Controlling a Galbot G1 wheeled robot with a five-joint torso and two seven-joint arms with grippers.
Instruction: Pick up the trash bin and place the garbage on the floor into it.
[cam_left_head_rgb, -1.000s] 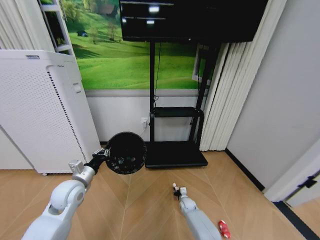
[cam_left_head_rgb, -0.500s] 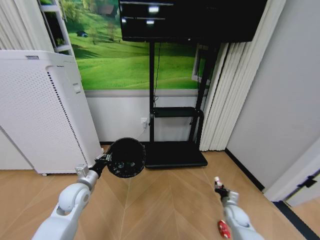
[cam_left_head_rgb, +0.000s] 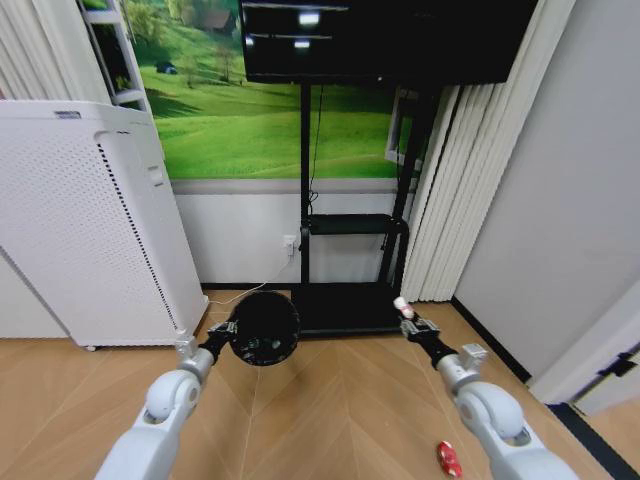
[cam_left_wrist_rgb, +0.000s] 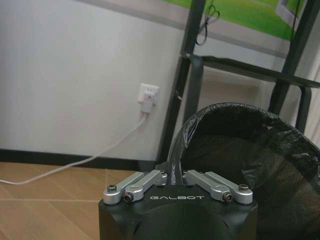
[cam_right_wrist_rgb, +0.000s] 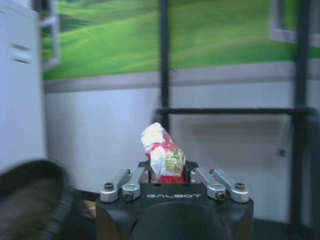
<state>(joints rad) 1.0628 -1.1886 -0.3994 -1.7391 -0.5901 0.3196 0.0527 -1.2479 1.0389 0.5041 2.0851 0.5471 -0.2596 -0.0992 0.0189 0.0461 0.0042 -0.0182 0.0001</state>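
**Trash bin held up, a scrap of garbage lifted level with it**

The trash bin (cam_left_head_rgb: 262, 327), a black mesh basket lined with a dark bag, hangs in the air at centre left of the head view. The left gripper (cam_left_head_rgb: 222, 337) is clamped on its rim at about 8 o'clock, and the bin's mouth is tipped toward the camera. It has sunk a little and moved inward over the last second.

The bigger change is on the right. The right gripper (cam_left_head_rgb: 409, 320) was low near the floor (cam_left_head_rgb: 330, 420) a second ago. It has swung out and risen, and now sits at about 3 o'clock from the bin, near the same height but well apart from it. Its fingers are closed on a crumpled red-and-white scrap (cam_right_wrist_rgb: 161, 157) that sticks up between them.

This suggests one piece of garbage is picked up and ready to go in, but not yet dropped.

Inside the bin a few pale specks show against the dark liner; what they are cannot be told.

A red crushed can (cam_left_head_rgb: 449, 458) lies on the parquet at 5 o'clock from the bin, uncollected.
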